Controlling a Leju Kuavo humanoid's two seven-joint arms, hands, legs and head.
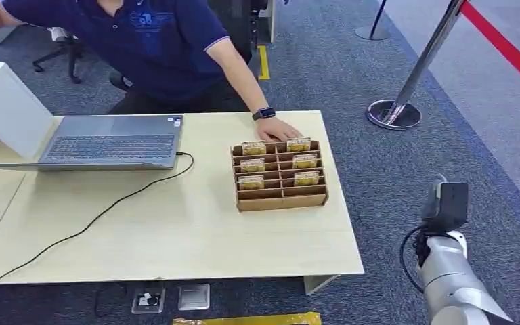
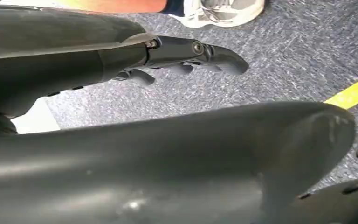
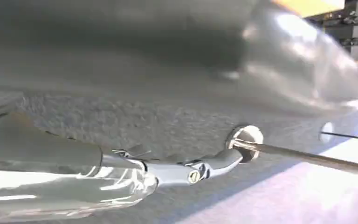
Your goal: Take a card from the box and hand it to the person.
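The cards (image 1: 252, 147) stand upright in the slotted box (image 1: 281, 199) at the worktop's (image 1: 176, 230) three o'clock edge, light, stiff and thin, best pinched by the exposed top edge, while the left hand (image 2: 186, 53) and right hand (image 3: 186, 170) hang empty, fingers loosely extended.

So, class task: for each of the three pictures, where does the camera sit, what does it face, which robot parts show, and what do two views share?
Head view: high on the robot, facing forward and down at the table, card box and person; right arm shows.
Left wrist view: behind the left hand, facing carpet.
Right wrist view: behind the right hand, facing carpet and a barrier post.
Shared: the barrier post, also in the head view.
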